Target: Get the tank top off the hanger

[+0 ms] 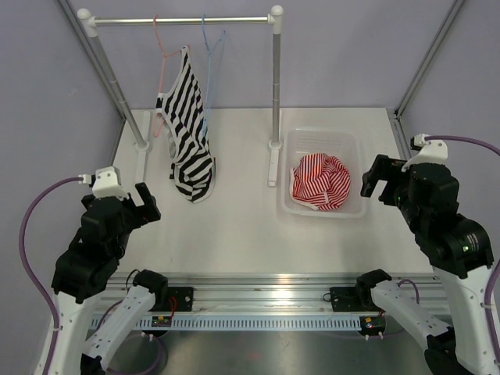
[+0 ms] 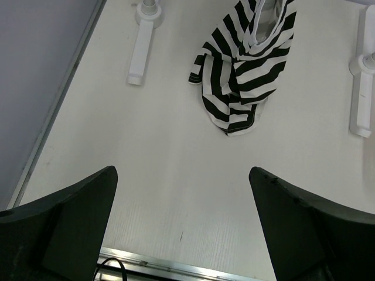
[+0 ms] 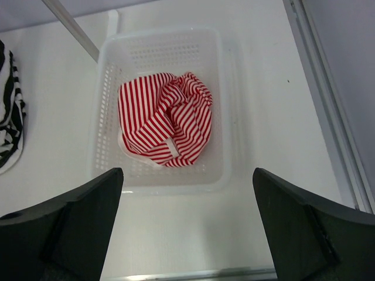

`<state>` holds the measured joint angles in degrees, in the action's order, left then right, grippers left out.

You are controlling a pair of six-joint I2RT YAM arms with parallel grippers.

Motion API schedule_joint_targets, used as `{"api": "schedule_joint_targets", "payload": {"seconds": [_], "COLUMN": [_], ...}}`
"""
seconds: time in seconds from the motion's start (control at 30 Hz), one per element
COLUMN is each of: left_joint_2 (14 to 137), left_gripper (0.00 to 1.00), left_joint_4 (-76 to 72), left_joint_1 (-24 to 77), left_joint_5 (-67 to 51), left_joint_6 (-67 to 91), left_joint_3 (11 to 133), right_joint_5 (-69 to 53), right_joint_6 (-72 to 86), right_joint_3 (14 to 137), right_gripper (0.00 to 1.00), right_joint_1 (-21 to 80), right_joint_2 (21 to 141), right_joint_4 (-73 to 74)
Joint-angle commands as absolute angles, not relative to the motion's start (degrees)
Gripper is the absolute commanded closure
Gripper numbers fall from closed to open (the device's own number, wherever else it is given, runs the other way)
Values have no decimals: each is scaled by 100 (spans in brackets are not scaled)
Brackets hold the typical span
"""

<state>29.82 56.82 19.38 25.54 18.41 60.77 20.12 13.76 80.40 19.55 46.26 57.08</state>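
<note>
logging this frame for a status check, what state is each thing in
tank top: off the hanger, crumpled in the basket
hanger: bare, hooked on the rail
pink hanger: on the rail, carrying the black-and-white top
black-and-white top: hanging, lower end bunched on the table
left gripper: open, empty
right gripper: open, empty

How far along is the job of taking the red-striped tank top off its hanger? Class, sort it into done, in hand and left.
Done: the tank top lies crumpled in the white basket, off the light-blue hanger on the rail. In hand: nothing; both arms' jaws stand open and empty. Left: nothing that shows; the job looks finished.
</note>
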Motion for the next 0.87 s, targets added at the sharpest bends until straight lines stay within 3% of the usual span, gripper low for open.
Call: {"api": "schedule_joint_targets", "payload": {"seconds": [0.0,0.23,0.83], "left_joint_2": [2953,2663,2320], "left_gripper": [1,1,1], "left_joint_4": [5529,5212,4984], "left_joint_1": [1995,1995,1995], "left_joint_5": [2435,2320,2338], "left_joint_6": [1732,1696,1679], "left_joint_3": [6179,5854,5704], "right_joint_5": [2346,2233,2286], "right_joint_6": [1327,1257,1283], "right_joint_3": [7945,7533,7365], "right_gripper": [0,0,1], "right_joint_1": [1969,1960,1960], "right_joint_2": [4247,3718,3788], "right_joint_4": [6424,6337,6082]}}
